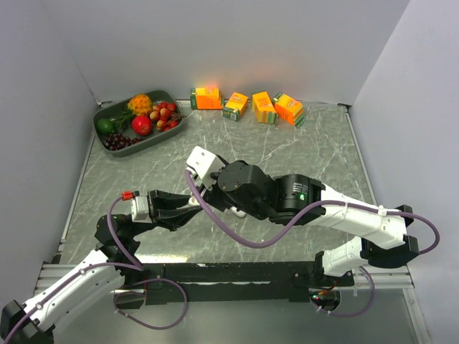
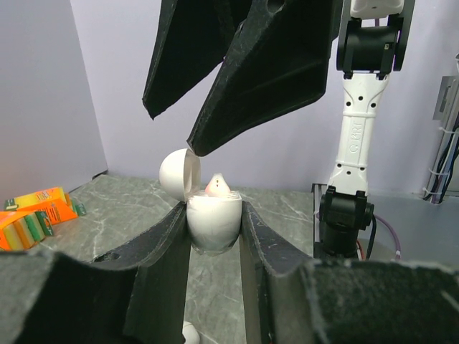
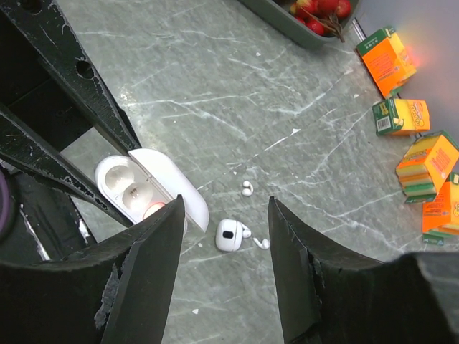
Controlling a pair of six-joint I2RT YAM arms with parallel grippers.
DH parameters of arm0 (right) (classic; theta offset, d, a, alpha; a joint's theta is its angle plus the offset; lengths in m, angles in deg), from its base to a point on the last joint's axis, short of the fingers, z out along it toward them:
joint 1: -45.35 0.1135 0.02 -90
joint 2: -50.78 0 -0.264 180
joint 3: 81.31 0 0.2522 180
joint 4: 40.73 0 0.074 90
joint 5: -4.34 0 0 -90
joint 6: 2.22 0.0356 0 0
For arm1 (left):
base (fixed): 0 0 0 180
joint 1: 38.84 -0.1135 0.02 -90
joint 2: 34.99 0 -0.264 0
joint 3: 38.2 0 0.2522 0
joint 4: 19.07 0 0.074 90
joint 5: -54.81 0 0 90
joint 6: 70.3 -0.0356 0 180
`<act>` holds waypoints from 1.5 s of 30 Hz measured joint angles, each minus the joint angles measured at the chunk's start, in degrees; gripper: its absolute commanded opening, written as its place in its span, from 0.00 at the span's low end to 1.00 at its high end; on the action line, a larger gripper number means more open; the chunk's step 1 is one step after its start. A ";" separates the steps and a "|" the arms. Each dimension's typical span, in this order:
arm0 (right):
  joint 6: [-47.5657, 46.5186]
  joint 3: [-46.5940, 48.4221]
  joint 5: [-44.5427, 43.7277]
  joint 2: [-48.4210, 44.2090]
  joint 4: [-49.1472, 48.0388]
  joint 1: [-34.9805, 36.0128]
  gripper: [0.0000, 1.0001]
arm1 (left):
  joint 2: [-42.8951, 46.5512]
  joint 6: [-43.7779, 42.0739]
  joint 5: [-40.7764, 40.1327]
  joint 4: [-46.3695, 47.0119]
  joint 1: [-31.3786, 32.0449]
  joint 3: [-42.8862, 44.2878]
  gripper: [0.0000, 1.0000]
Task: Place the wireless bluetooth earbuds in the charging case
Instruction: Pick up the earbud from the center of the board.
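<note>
Top view
Table (image 1: 315,143): grey stone-look slab with pale veins, matte.
Room: plain pale walls (image 1: 251,43) on three sides.
Tray (image 1: 163,94): dark green, rounded corners, far left; glossy fruit (image 1: 142,125) heaped inside.
Cartons (image 1: 247,105): four small orange and green boxes in a row along the far edge.
Left claw (image 1: 192,206): black, angular, pointing right at mid-table.
Right arm (image 1: 358,215): white links and a black wrist, reaching in from the right to meet the left claw.

Right wrist view
Right claw (image 3: 222,261): two rough black fingers spread wide, nothing between them, hanging above the table.
Charging case (image 3: 125,183): smooth white oval shell, lid hinged open, pinched between the thin black bars of the left claw.
Earbud in the case (image 3: 153,210): seated in one socket, glowing pinkish; the other socket bare.
Second charging case: white, rounded, with a dark square patch, lying on the table just beside the case and between the right fingers.
White specks (image 3: 247,188): tiny curved bits near the second case, too small to identify.

Left wrist view
Left claw: clenched on the lower half of the charging case, upright, lid tipped back to the left.
Earbud in the case: pink-white tip poking above the rim.
Right claw: fingertips just above the lid.
</note>
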 measured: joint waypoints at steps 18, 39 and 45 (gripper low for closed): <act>0.87 2.86 0.94 0.26 0.35 -0.85 0.64 | 3.41 -0.44 -2.01 -2.16 0.15 -0.50 0.01; 26.29 -23.80 30.86 4.15 -13.20 -35.15 0.43 | 11.89 -3.28 -5.57 -13.42 0.15 -0.55 0.01; 29.55 -23.80 36.57 16.09 -17.40 -39.17 0.35 | 13.94 -3.85 -5.90 -16.65 0.15 -0.55 0.01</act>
